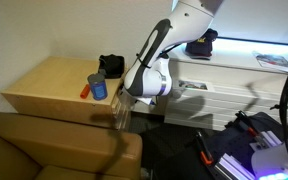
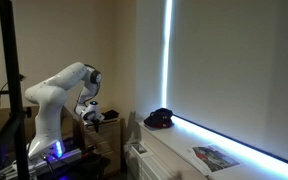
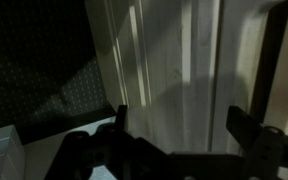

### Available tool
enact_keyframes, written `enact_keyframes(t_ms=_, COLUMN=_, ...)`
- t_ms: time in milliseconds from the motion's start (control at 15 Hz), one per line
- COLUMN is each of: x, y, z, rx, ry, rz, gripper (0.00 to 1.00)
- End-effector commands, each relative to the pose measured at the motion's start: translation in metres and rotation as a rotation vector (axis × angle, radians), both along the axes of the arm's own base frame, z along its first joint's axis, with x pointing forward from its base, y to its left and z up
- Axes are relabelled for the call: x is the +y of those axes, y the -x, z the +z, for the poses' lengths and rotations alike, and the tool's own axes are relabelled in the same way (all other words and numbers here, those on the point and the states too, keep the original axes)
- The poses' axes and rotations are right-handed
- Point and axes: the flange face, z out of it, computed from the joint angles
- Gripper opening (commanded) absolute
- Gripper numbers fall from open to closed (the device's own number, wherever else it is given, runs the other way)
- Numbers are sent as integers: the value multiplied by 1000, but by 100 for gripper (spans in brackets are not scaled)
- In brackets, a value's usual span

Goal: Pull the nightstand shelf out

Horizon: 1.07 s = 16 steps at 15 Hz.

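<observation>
Gripper (image 3: pixel 177 118) jaws stand spread and empty, with pale nightstand (image 1: pixel 44 85) wood between and just beyond them; the shelf edge can be made out. Approach seems under way. Next: seat jaws on that edge, clamp, draw straight back.

Exterior view high over nightstand (image 1: pixel 49 85); exterior view farther, side-on at arm (image 2: pixel 64 85); both share white dresser (image 1: pixel 234 95). Wrist view close on pale panel (image 3: pixel 174 70).

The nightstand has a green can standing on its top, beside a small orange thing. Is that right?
Not quite. The can is blue, not green, as an exterior view shows. It does stand on top of the nightstand, beside the small orange thing.
</observation>
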Motion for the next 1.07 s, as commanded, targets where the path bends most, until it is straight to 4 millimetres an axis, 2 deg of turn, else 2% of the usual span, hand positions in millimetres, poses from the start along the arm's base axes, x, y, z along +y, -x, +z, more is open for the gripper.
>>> enact_keyframes(t_ms=0, x=-1, y=-16, z=2, rx=-12, ry=-46, rz=-33, gripper=100)
enact_keyframes(t_ms=467, x=-5, y=-19, z=8, rx=-16, ry=-45, rz=-47, gripper=100)
enact_keyframes(t_ms=733, x=20, y=-22, z=3, rx=-13, ry=-60, rz=12, gripper=100)
enact_keyframes(t_ms=1000, x=18, y=-16, z=-7, rx=21, ry=-52, rz=31, gripper=100)
